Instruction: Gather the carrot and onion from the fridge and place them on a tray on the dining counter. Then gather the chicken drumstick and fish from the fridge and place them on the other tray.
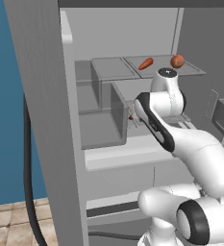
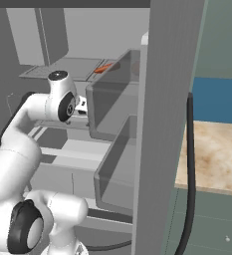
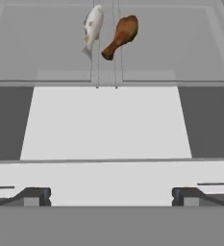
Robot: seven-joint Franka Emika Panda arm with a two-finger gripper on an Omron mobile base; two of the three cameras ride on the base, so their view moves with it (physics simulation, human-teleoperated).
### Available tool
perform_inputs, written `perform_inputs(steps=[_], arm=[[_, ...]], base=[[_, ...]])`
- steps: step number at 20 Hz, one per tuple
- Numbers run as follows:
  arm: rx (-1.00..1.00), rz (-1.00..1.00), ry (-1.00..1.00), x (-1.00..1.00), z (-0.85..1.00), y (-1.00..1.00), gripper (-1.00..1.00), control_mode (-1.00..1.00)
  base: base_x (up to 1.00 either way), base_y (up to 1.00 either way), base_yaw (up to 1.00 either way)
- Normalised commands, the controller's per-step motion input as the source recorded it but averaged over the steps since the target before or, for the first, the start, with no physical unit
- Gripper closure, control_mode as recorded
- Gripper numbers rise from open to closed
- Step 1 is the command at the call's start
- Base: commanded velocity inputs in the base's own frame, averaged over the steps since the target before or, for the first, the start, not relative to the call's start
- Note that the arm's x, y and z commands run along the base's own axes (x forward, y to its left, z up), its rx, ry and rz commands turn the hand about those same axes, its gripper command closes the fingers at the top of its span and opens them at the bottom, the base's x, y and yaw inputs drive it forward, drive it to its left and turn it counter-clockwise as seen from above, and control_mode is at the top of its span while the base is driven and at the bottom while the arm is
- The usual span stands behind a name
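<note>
In the hand view the gripper (image 3: 111,197) points into the fridge (image 1: 46,120), its two dark fingertips (image 3: 34,196) standing far apart at the bottom of the view with nothing between them; the jaws are fully open and hold nothing. Just ahead of them lies a bare white shelf (image 3: 108,120). Well beyond it, on a grey shelf further in, the fish (image 3: 93,26) and the chicken drumstick (image 3: 120,34) lie side by side, near but not clearly touching, the fish to the left, the drumstick to the right with its thin end pointing down-left. Both are well apart from the fingertips and far above the middle between them, the fish slightly left of it and the drumstick slightly right.

In the left base view the arm (image 1: 190,153) rises from the lower right, bends at the elbow and reaches forward into the open fridge at the height of the middle shelves. On the top shelf behind it rest the carrot (image 1: 145,63) and, to its right, the onion (image 1: 177,61), apart from each other. The right base view shows the carrot (image 2: 103,68) beyond clear door bins (image 2: 112,99).
</note>
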Motion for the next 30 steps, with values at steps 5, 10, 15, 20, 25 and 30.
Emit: perform_inputs(steps=[5,10,15,20,25,30], arm=[[0.02,-0.01,0.0,0.59,-0.1,-0.13,-1.0,-1.0],[0.0,0.0,0.0,0.38,-0.24,-0.02,-1.0,-1.0],[0.0,-0.01,0.0,0.33,-0.31,0.0,-1.0,-1.0],[0.0,-0.03,0.0,0.32,-0.34,0.0,-1.0,-1.0],[0.0,-0.03,0.0,0.38,-0.27,0.0,-1.0,-1.0],[0.0,-0.05,-0.01,0.44,-0.15,0.0,-1.0,-1.0]], base=[[0.0,0.0,0.0],[0.0,0.0,0.0],[0.0,0.0,0.0],[0.0,0.0,0.0],[0.0,0.0,0.0],[0.0,0.0,0.0]])
